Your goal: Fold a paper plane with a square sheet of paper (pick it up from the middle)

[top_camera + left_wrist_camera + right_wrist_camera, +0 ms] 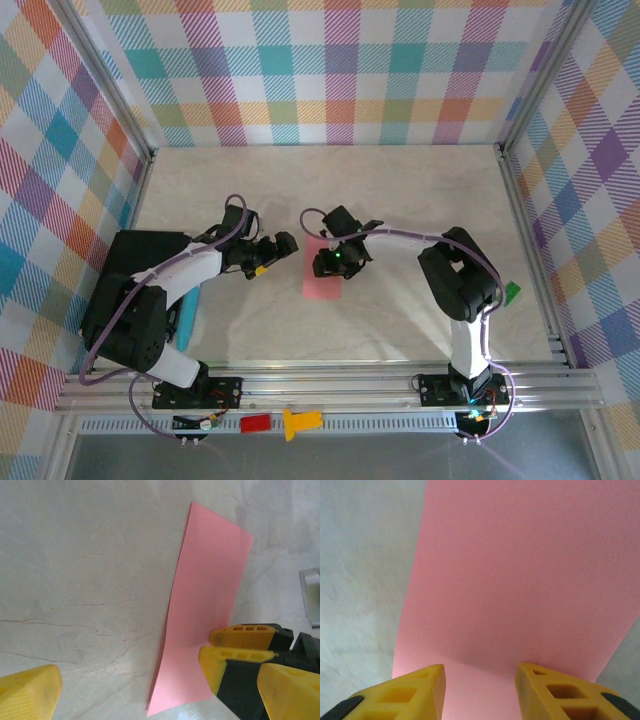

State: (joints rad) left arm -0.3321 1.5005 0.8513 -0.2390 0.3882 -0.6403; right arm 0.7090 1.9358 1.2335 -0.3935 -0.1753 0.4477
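My left gripper (pixel 280 245) is spread wide just left of the pink sheet of paper (pixel 322 282), touching nothing. The sheet lies flat on the pale marbled table (pixel 420 200), mid-frame in the top view, as a narrow upright rectangle. My right gripper (pixel 480 680) sits over its middle, fingers partly apart, with the paper flat beneath the gap.

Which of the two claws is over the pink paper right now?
The right claw: its yellow fingers are above the pink paper, while the left claw hangs wide open beside it.
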